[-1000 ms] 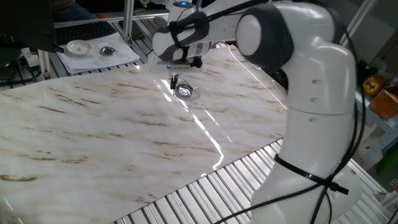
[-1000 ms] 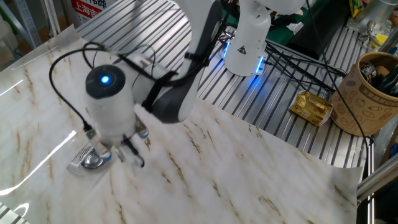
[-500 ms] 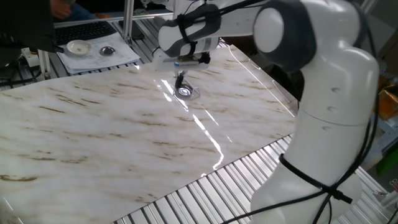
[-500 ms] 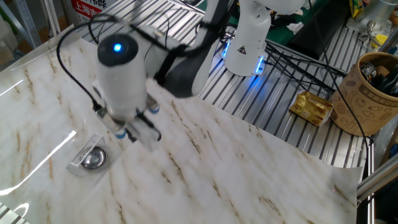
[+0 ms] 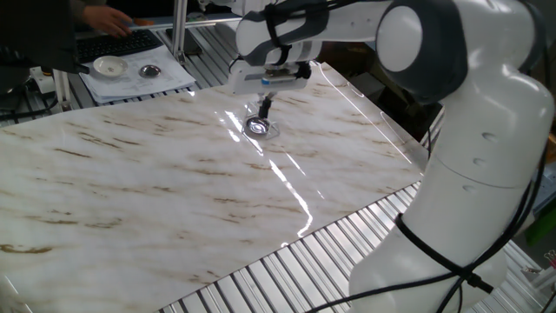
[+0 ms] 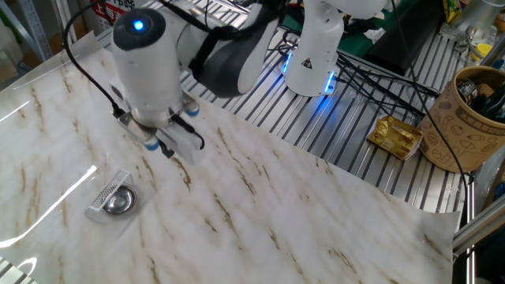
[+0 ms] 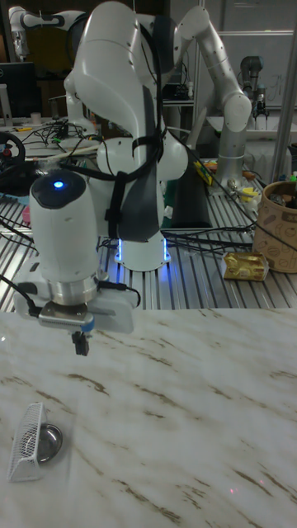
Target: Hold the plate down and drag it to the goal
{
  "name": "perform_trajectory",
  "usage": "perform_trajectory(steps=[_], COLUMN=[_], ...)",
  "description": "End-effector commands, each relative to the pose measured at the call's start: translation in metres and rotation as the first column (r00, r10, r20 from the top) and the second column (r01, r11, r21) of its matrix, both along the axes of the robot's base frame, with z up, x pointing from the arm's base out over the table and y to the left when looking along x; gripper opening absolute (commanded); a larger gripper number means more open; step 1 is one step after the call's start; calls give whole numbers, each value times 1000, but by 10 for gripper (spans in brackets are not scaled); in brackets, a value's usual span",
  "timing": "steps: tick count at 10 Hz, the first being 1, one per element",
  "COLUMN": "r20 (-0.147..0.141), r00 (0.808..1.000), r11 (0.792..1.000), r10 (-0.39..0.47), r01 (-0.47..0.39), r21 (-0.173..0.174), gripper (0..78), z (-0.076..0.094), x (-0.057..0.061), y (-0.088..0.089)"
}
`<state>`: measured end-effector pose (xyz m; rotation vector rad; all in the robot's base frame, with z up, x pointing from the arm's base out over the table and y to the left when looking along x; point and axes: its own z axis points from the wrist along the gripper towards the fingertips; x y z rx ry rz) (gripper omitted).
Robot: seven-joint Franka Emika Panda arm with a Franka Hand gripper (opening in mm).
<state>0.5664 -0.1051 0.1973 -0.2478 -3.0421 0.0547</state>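
Hanging above the marble bench (image 6: 331, 205), the pincer (image 7: 80, 342) sat clear of the surface with nothing in it, its dark fingers close together as far as I could see, though whether they fully met I could not tell. The plate (image 6: 120, 203) lay flat on the bench, at about seven o'clock from the pincer in the other fixed view and well apart from it. It rested on the goal (image 6: 109, 196), the white mesh rack, whose ribbed-looking edge (image 7: 28, 441) showed just at nine o'clock of the plate (image 7: 48, 443) in the tall view. In the one fixed view the pincer (image 5: 266, 106) appeared just above the plate (image 5: 258, 127), at its twelve o'clock. Off the marble, at the far corner, a white round dish (image 5: 109, 65) and a second small metal dish (image 5: 150, 70) sat on paper, and a patterned brown cup (image 6: 472, 118) stood on the ribbed metal top near a gold packet (image 6: 397, 136).
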Motion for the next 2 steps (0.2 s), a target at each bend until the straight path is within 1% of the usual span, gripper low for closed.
perform_trajectory(steps=[1,2], r20=[-4,-6], r00=[1000,1000], r11=[1000,1000], r10=[7,6], r01=[-7,-6], r21=[5,5], gripper=[0,0], z=[8,9], x=[-6,-7], y=[-7,-8])
